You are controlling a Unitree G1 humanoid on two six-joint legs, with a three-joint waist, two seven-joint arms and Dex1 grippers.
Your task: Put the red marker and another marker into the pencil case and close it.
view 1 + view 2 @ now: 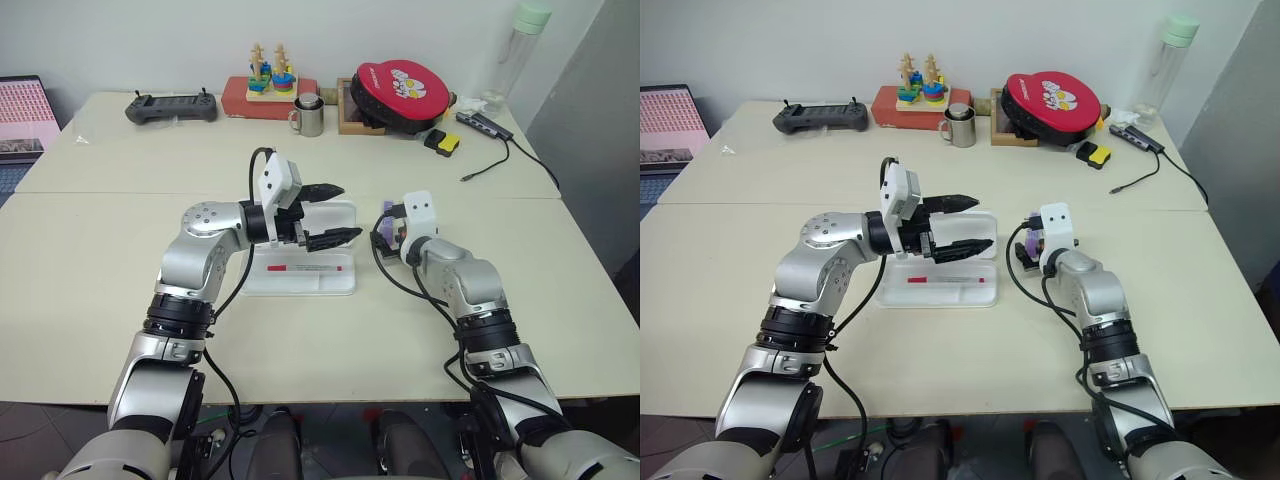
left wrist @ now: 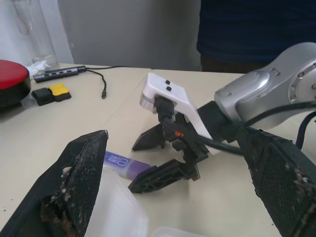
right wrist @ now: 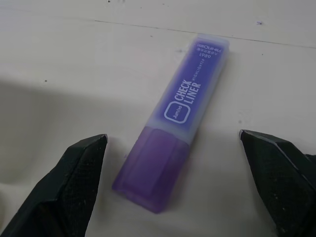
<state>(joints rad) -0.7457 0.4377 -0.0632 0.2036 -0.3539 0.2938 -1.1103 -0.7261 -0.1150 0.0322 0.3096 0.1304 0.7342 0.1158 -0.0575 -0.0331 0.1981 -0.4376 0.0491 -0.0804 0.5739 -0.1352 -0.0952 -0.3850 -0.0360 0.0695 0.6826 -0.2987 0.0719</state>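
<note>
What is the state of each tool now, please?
Left tool: open, holding nothing.
Right tool: open, holding nothing, with the purple marker lying between its fingers.

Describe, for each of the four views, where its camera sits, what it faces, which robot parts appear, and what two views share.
Left eye, right eye: head cameras facing down over the table; both arms, open pencil case holding red marker.
Left wrist: looks past its own fingers at right gripper, open.
Right wrist: looks between its fingers at purple marker.
Shared: both wrist views show the purple marker.
</note>
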